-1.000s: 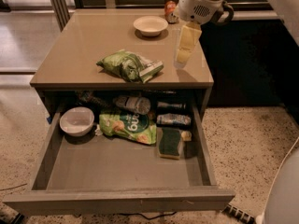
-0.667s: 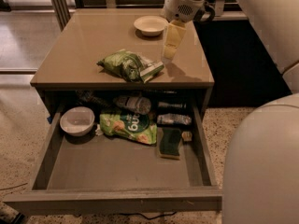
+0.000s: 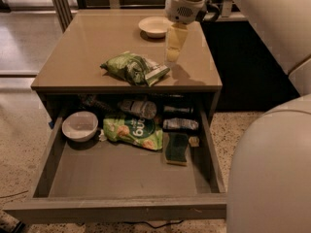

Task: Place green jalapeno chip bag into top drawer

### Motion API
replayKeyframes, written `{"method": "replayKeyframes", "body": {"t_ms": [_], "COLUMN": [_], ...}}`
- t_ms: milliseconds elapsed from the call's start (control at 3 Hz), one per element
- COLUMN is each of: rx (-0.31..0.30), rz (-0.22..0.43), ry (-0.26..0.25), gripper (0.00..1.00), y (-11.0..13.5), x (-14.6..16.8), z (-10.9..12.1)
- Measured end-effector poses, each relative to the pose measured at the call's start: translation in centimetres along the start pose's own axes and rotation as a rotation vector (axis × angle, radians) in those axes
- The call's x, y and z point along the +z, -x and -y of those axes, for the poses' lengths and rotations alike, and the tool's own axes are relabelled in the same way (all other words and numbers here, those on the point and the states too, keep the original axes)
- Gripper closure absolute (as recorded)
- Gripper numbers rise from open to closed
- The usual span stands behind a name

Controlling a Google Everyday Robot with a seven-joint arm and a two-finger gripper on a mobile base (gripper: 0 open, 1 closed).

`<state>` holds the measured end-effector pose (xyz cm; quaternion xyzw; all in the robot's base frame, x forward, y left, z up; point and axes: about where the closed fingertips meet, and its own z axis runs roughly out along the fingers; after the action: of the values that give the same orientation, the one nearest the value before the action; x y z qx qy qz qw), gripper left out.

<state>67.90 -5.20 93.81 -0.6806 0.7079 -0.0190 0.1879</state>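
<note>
The green jalapeno chip bag [image 3: 134, 68], small, crumpled and light green with a white-and-dark end panel, lies on the table top near its front edge. The top drawer [image 3: 121, 210] is pulled wide open below the table. My gripper [image 3: 173, 58] hangs above the table top just right of the bag's end panel, its pale yellow fingers [image 3: 176, 42] pointing down. It holds nothing that I can see.
A white bowl [image 3: 154, 26] sits at the back of the table [image 3: 73, 52]. Inside the drawer lie a white bowl [image 3: 79, 125], a larger flat green bag [image 3: 133, 131], a plastic bottle [image 3: 138, 108], a can [image 3: 180, 124] and a dark sponge [image 3: 177, 148]. My arm fills the right side.
My gripper has moved left and down toward the chip bag. The arm now covers more of the right side. The bag has not moved.
</note>
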Motion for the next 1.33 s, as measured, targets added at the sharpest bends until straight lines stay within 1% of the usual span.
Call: {"method": "replayKeyframes", "body": {"t_ms": [333, 667, 1000, 1333], "rx": [0.032, 0.029, 0.022, 0.0], "rz": [-0.19, -0.246, -0.243, -0.233], "ry": [-0.064, -0.073, -0.071, -0.065], "gripper": [0.0, 0.0, 0.0, 0.0], "y": [0.1, 0.4, 0.7, 1.6], "x": [0.6, 0.9, 1.1, 1.7], "z": [0.4, 0.3, 0.1, -0.7]}}
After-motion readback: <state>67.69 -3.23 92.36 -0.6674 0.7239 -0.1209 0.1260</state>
